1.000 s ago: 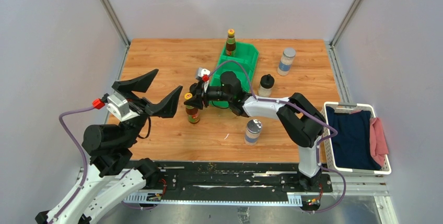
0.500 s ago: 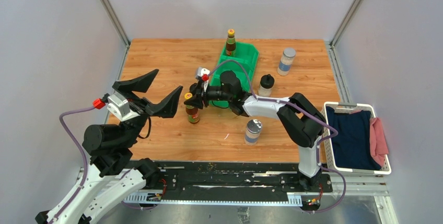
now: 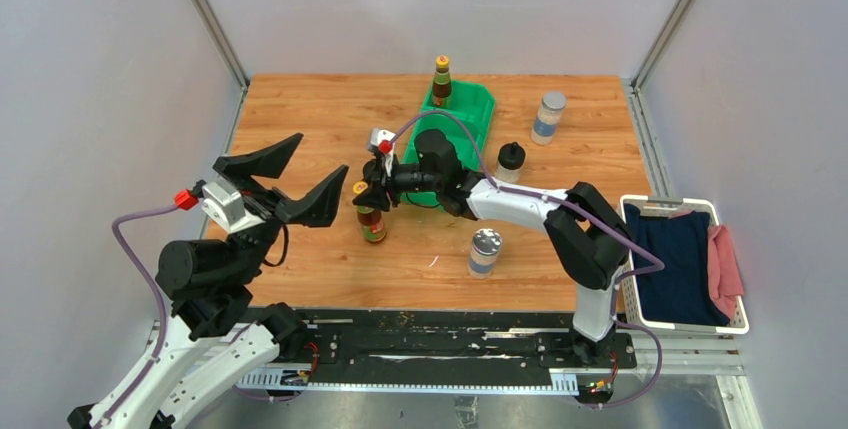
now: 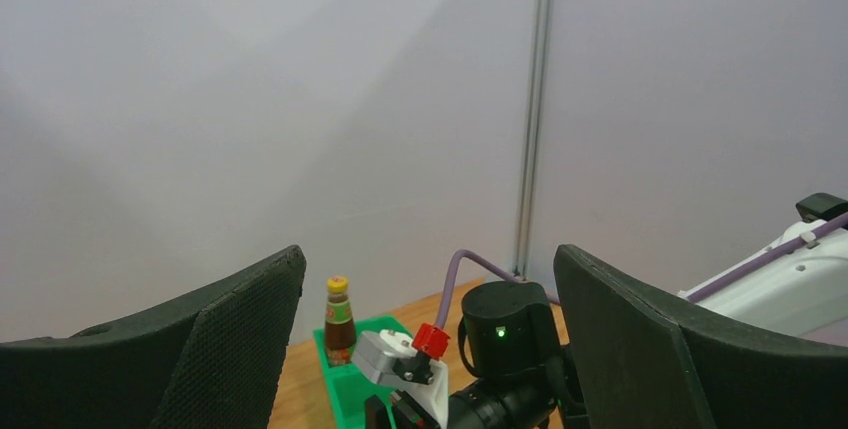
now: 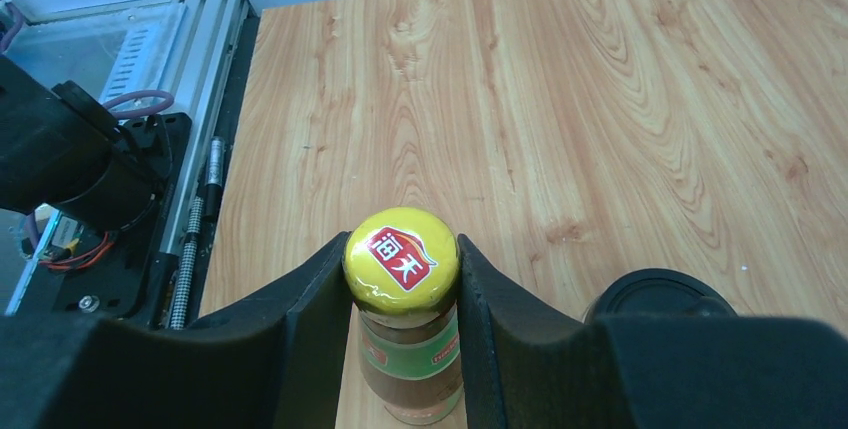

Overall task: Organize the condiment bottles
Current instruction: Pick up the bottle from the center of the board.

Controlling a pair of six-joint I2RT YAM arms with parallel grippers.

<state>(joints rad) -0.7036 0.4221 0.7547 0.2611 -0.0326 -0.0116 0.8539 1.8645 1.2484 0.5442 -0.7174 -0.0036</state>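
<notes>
My right gripper [image 3: 366,193] is shut on the neck of a brown sauce bottle with a yellow cap [image 3: 371,219], upright at the table's middle left; the wrist view shows the cap [image 5: 401,259] clamped between both fingers. The second sauce bottle [image 3: 441,79] stands in the far compartment of the green bin [image 3: 472,114] and also shows in the left wrist view [image 4: 338,320]. One black-capped shaker [image 3: 510,162] stands right of the bin. A black cap [image 5: 650,294] shows beside my right finger. Two silver-lidded jars stand at the back right [image 3: 548,116] and front middle [image 3: 485,251]. My left gripper [image 3: 288,181] is open, empty, raised at the left.
A white basket [image 3: 631,279] holding dark blue and pink cloths sits off the table's right edge. The right arm stretches across the table's middle over the bin's near end. Metal rails run along the table's near edge.
My right gripper has shifted very slightly with the sauce bottle held in it. The left arm has not moved.
</notes>
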